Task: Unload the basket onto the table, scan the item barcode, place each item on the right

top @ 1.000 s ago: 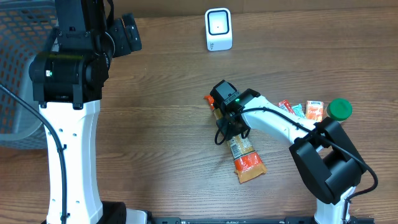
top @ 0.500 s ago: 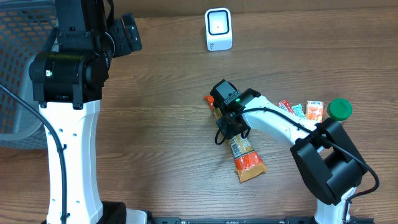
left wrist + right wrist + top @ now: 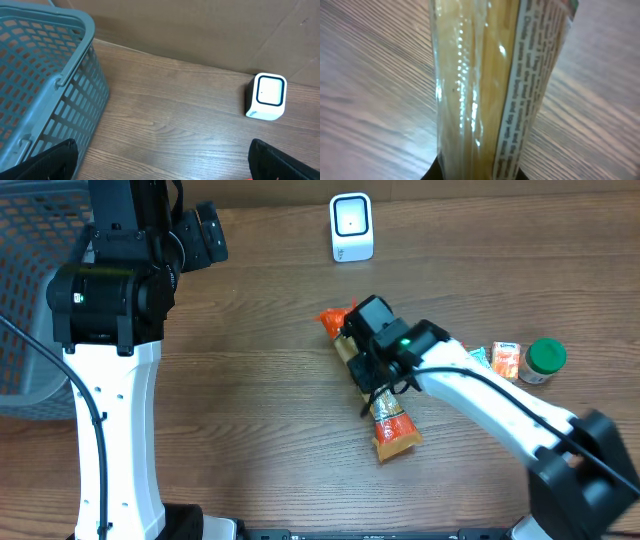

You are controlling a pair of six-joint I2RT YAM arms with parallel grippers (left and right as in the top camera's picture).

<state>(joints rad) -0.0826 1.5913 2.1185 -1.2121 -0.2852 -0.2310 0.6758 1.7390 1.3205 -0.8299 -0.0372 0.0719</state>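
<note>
While the blue basket (image 3: 45, 75) stands far left, my left pincer (image 3: 167, 167) hangs beside it, spread wide, empty, in reserve. Barcode scanner (image 3: 351, 227): upright at the far side. Spaghetti packet (image 3: 392, 428): clamped mid-length in my right pincer (image 3: 372, 375), well short of the scanner, likely for carrying over.

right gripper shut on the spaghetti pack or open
Shut: right gripper clamps the spaghetti pack, which fills its wrist view.

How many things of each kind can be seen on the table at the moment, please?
Scanner: 1
Basket: 1
Pasta pack: 1
Jar: 1
Sachets: 2, one partly hidden
Total: 6
</note>
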